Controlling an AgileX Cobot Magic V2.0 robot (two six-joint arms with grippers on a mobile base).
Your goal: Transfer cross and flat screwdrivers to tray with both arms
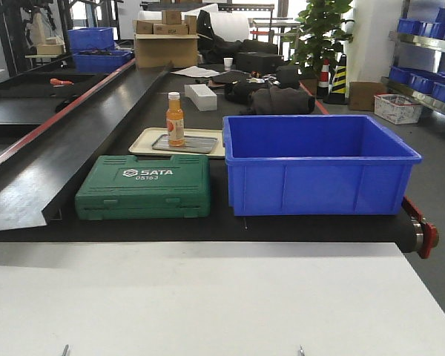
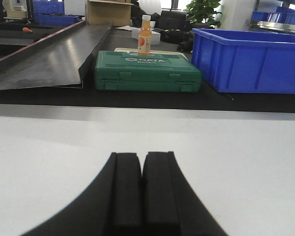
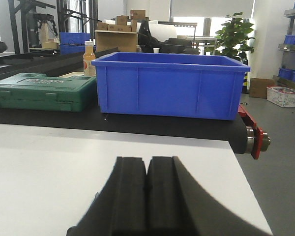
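The cross and flat screwdrivers just show at the bottom edge of the front view, and part of one shows low in the right wrist view. The tray (image 1: 200, 143), shiny grey metal, lies on a cream tray (image 1: 141, 141) behind a green SATA tool case (image 1: 143, 187) on the black belt. An orange bottle (image 1: 176, 119) stands upright on the metal tray. In the left wrist view my left gripper (image 2: 141, 155) hovers low over the white table (image 2: 49, 147), shut with nothing between its black pads. My right gripper (image 3: 147, 160) is likewise shut and empty above the white table, facing a blue bin (image 3: 169, 86).
The deep blue bin (image 1: 319, 167) stands on the belt right of the green case (image 2: 147, 71). A slanted black ramp (image 1: 52, 156) runs along the left. The belt's red end roller (image 1: 428, 237) sits at the right edge. Boxes and clutter lie farther back.
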